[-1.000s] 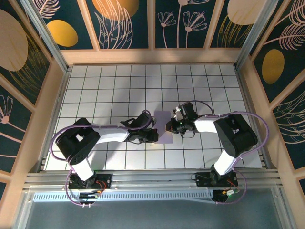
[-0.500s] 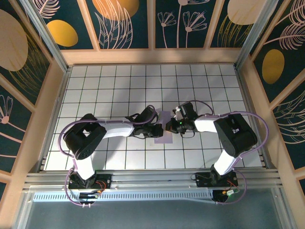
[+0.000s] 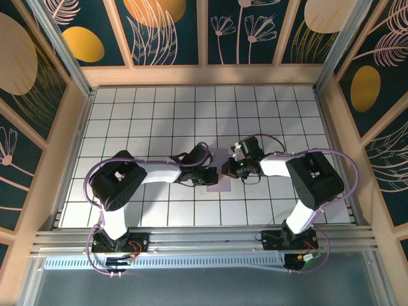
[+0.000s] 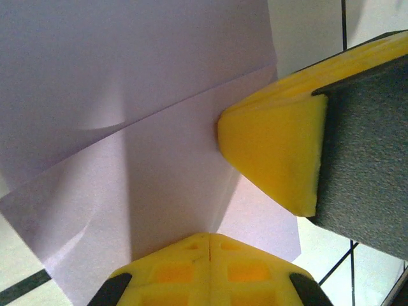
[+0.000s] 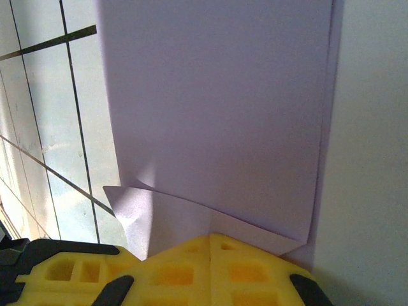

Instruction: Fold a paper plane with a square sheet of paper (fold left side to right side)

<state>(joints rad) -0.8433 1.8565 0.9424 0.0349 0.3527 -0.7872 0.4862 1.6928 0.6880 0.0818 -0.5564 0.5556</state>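
The square sheet of paper (image 3: 220, 185) is lavender and lies folded into a narrow rectangle in the middle of the tiled table. In the left wrist view the paper (image 4: 127, 76) has an upper layer whose slanted edge crosses the lower one. My left gripper (image 3: 211, 174) rests on its left part, shut (image 4: 209, 236), tips down on the sheet. From the right, my right gripper (image 3: 227, 169) is also shut (image 5: 210, 237) and its tips press the paper (image 5: 217, 95) near a small turned-up corner. The two grippers' tips nearly meet, and the right gripper's yellow finger (image 4: 274, 153) appears in the left wrist view.
The white grid-tiled table (image 3: 153, 115) extends around the paper, enclosed by wooden walls (image 3: 204, 75) at the back and sides. A metal rail (image 3: 204, 239) with both arm bases runs along the near edge.
My left gripper has slid right onto the paper toward the right gripper, its elbow swinging right with it. The right arm has stayed put.
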